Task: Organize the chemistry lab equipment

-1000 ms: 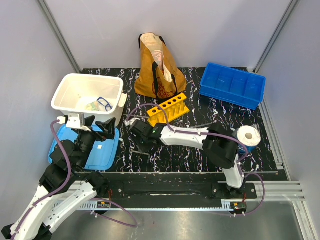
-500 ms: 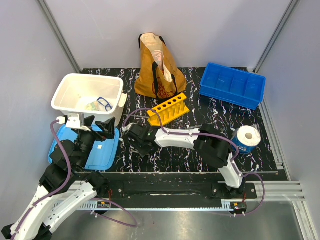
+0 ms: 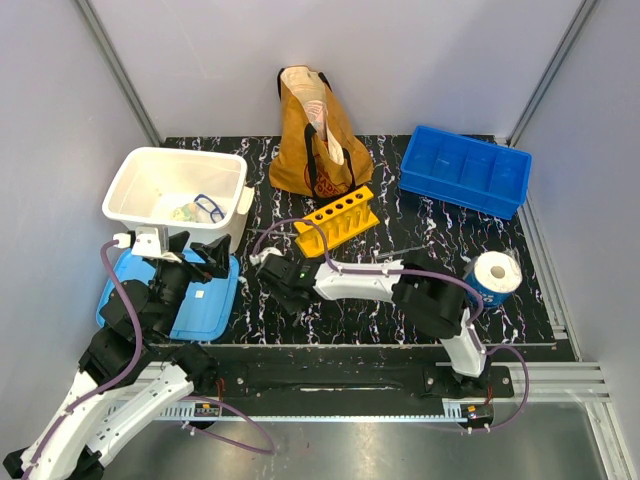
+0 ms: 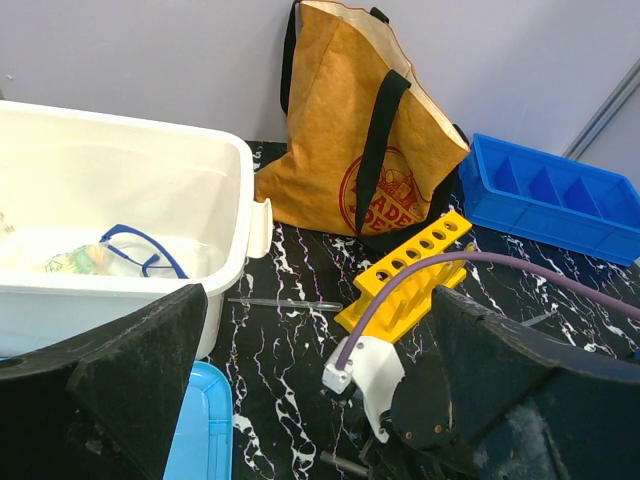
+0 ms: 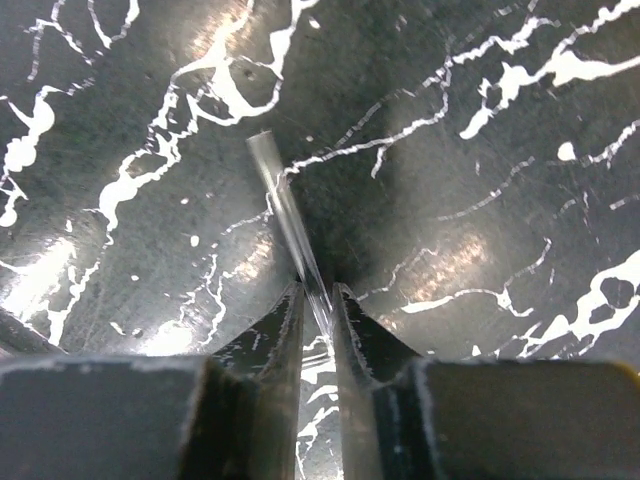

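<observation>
Left gripper [image 3: 198, 250]: hanging wide open over the blue lid [image 3: 205, 305], well apart from the tube.
Tube [image 5: 280, 200]: lying flat on the table [image 5: 480, 330] near the rack [image 3: 337, 220], pointing straight ahead of the right fingers.
Right gripper [image 5: 318, 295]: nearer arm; fingers straddling the tube's near end, narrowly apart; cannot tell if pinching.
</observation>
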Motion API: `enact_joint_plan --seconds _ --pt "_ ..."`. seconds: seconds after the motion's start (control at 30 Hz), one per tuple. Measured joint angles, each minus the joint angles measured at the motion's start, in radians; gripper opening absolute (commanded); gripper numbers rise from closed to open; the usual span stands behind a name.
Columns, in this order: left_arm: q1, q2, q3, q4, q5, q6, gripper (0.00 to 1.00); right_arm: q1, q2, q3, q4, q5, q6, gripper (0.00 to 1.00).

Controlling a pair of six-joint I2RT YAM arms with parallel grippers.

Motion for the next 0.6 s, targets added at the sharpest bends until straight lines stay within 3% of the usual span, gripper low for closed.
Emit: enact_joint_plan --seconds 0.33,0.6 --pt "0.000 0.046 -0.004 0.006 0.000 -0.003 0.99 0.000 -0.088 -0.129 0.006 0.088 0.097 0.08" --pt "0.000 0.227 0.068 -0.050 -0.005 -0.003 0.99 0.001 -0.182 -0.260 0.008 0.165 0.190 0.06"
